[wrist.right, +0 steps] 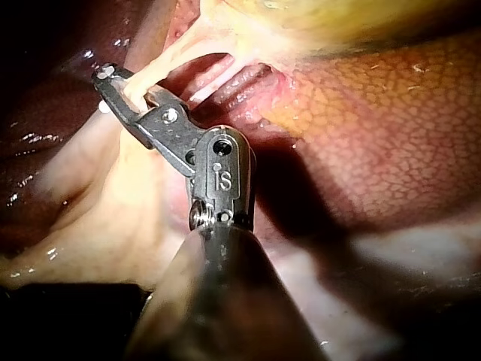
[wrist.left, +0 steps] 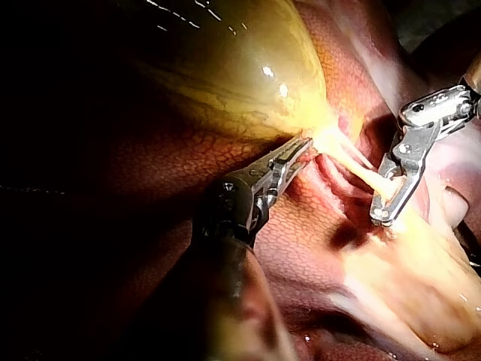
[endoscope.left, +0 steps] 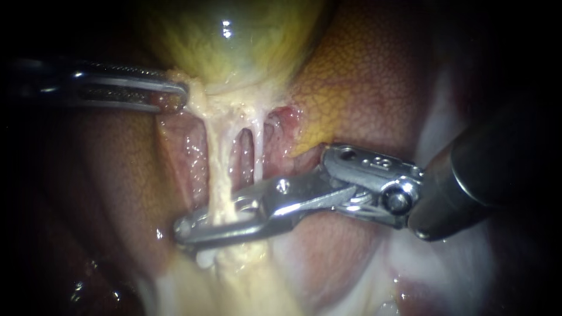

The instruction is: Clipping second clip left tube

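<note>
In the endoscope view the right instrument (endoscope.left: pixel 196 229) is reaching in from the right edge to the lower centre of the frame; its jaws are clamping the left tube (endoscope.left: pixel 218 169) from two sides, low on its length. The tube is running pale and thick from the gallbladder (endoscope.left: pixel 234 41) at top centre down through those jaws; the thinner right tube (endoscope.left: pixel 257 146) is hanging just beside it, clear of the jaws. The left instrument (endoscope.left: pixel 178 93) is coming in from the upper left; its jaws are pinching pale tissue at the gallbladder's neck, just above the left tube. Mottled liver (endoscope.left: pixel 363 76) is showing at upper right; in the right wrist view the tube is passing between that instrument's jaw tips.
</note>
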You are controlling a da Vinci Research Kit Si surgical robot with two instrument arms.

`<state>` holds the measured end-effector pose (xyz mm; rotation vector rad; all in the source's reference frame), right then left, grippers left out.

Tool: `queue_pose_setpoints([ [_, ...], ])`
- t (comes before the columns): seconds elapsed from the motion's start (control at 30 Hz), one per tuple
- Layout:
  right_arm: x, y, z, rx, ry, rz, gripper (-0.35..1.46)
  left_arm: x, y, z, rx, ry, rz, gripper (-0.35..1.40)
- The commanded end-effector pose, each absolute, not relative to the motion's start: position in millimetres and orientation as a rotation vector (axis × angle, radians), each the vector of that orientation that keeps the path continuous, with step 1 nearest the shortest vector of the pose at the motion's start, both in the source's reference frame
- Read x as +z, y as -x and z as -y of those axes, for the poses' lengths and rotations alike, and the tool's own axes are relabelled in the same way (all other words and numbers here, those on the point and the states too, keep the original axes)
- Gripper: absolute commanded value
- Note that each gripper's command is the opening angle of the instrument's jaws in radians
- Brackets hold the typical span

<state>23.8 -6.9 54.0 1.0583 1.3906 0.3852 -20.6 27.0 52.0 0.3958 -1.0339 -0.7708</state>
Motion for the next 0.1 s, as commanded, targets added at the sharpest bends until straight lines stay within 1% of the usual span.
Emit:
queue_pose_setpoints([
  [0.03,54.0,-23.8,6.9,0.384,-1.059,-1.391,-0.35,52.0,20.6,-27.0,-0.771,-0.396,1.034,-0.35],
  [0.1,54.0,-23.8,6.9,0.384,-1.059,-1.391,-0.35,52.0,20.6,-27.0,-0.771,-0.396,1.034,-0.35],
])
